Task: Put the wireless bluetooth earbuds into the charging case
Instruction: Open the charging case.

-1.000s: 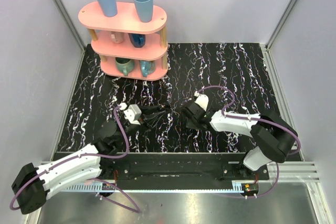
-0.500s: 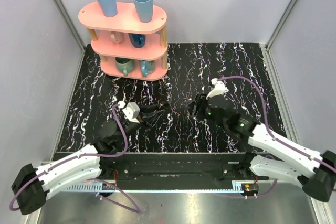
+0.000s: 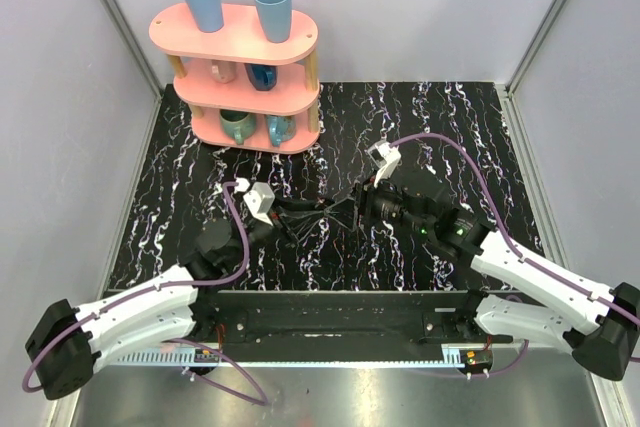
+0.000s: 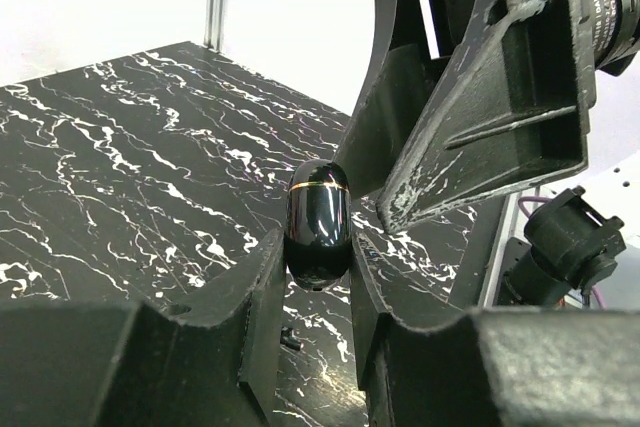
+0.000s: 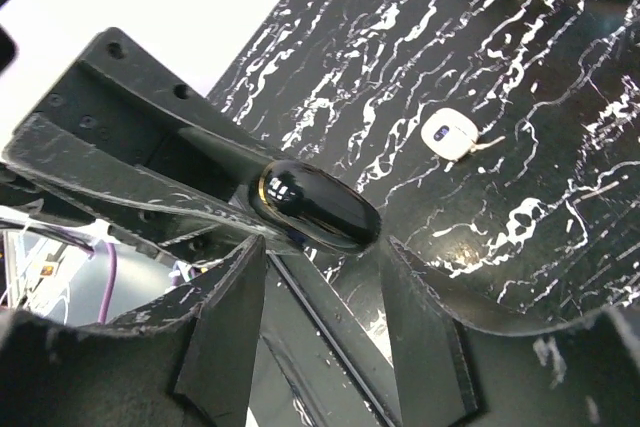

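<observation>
Over mid-worktop point(image 3: 450, 127), arms reach level, tip to tip: left end effector point(image 4: 318, 247) clamped on closed charging case point(image 4: 319, 212); right end effector point(image 5: 322, 252) parted, jaws facing it.

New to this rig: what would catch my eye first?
The glossy black charging case, closed, is pinched in the left gripper at mid-table, with the right gripper open around it. A small cream-white object lies on the marbled table, and a pink shelf stands back left.
</observation>
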`<control>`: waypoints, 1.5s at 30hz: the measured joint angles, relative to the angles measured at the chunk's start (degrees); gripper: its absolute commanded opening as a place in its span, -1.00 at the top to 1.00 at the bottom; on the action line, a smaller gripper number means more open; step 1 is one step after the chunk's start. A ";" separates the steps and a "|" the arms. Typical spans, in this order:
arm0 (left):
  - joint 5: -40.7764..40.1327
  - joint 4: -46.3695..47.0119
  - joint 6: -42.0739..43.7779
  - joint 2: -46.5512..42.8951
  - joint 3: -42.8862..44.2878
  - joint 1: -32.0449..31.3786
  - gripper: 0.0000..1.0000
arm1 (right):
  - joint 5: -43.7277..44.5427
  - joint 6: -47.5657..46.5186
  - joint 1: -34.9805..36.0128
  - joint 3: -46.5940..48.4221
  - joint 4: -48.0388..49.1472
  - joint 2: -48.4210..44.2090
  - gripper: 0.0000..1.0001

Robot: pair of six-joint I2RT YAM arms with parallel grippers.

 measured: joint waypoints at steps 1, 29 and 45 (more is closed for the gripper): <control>0.33 0.15 -0.35 0.15 0.00 0.11 1.00 | -0.57 -0.24 0.00 0.00 0.57 -0.04 -0.09; 4.98 4.39 -1.75 0.15 -0.74 1.33 1.00 | 1.88 -1.38 0.74 0.00 1.90 -0.55 0.07; 6.21 4.66 -1.57 -1.16 -1.09 1.86 1.00 | 3.37 -1.38 1.11 0.48 1.68 -0.50 -0.11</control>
